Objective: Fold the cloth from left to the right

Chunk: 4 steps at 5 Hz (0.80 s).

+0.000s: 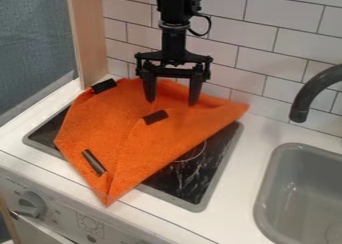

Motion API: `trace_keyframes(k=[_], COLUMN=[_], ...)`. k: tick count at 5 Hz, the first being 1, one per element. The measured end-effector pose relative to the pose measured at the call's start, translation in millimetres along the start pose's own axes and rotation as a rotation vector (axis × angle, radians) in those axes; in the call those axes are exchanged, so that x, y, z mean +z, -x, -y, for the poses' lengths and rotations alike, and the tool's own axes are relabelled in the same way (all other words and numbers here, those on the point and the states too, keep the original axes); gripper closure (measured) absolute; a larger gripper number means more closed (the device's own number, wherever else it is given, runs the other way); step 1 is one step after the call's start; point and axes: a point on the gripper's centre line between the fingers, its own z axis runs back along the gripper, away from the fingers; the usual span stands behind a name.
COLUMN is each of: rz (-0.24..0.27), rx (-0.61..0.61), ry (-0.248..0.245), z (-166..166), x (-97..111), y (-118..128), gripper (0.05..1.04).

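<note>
Stove knob (30, 204) foremost. Orange cloth (143, 143) lies under and in front of tool (172, 103), over stovetop (187, 180). Tool spread wide, gripping nothing.

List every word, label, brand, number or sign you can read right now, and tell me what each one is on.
No text can be read.
Front panel: small marks around the knob and a printed symbol to its right, all too small to make out.
Cooktop: a thin curved line, no lettering I can make out.
Orange cloth: dark strips lie on it, with no readable print.
</note>
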Motion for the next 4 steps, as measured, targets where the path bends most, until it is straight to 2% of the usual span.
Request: trace_keyframes(k=[1,2,3,4], rz=[-0.036,-0.049,-0.007,0.013], rx=[0.000,-0.020,-0.026,-0.069], ry=[-0.013,-0.040,-0.055,-0.062], z=[-2,-11,-38,-58], x=[-11,-9,7,7], y=[5,9,1,-6], gripper=[0.085,0.085,0.085,0.085])
